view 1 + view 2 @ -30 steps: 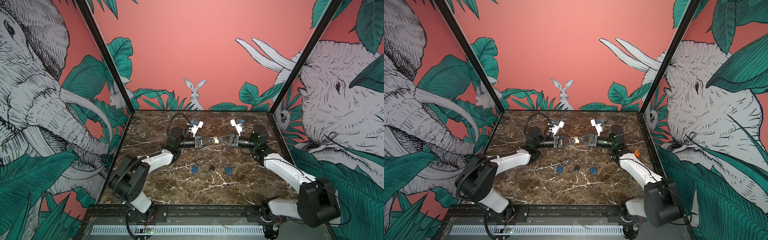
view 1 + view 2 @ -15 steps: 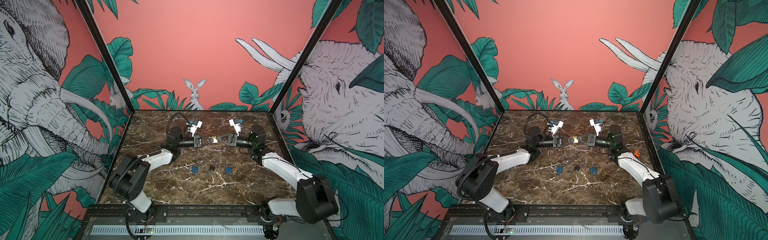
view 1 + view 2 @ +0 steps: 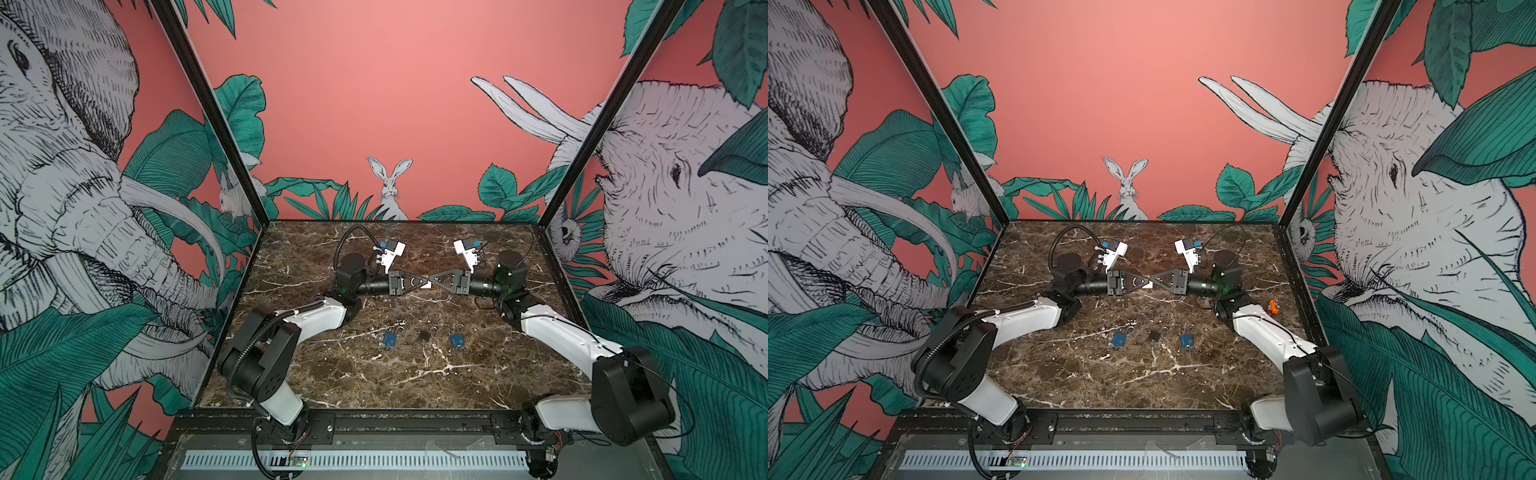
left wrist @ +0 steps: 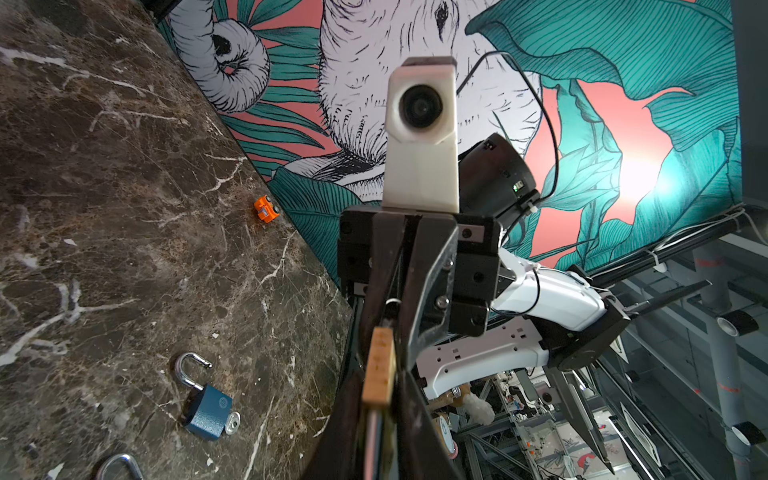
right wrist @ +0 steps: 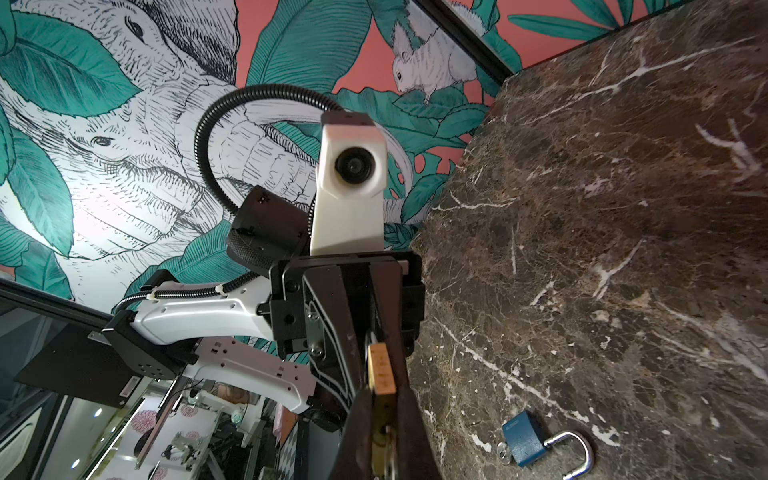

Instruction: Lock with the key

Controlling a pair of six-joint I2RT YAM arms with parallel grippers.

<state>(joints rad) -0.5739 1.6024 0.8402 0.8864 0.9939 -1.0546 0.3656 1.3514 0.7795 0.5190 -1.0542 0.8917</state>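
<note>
Meeting above the bench, left jaws clamp one brass padlock, right jaws pinch one key; three more lie loose: two blue padlocks, one black padlock.

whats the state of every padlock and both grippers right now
left gripper: jaws narrow around the brass padlock, grip unclear
right gripper: shut, tips against the brass padlock
brass padlock: off the table between both grippers, shackle hidden
left blue padlock: lying on the table, shackle open
right blue padlock: lying on the table, shackle open
black padlock: lying on the table, shackle too small to judge
</note>
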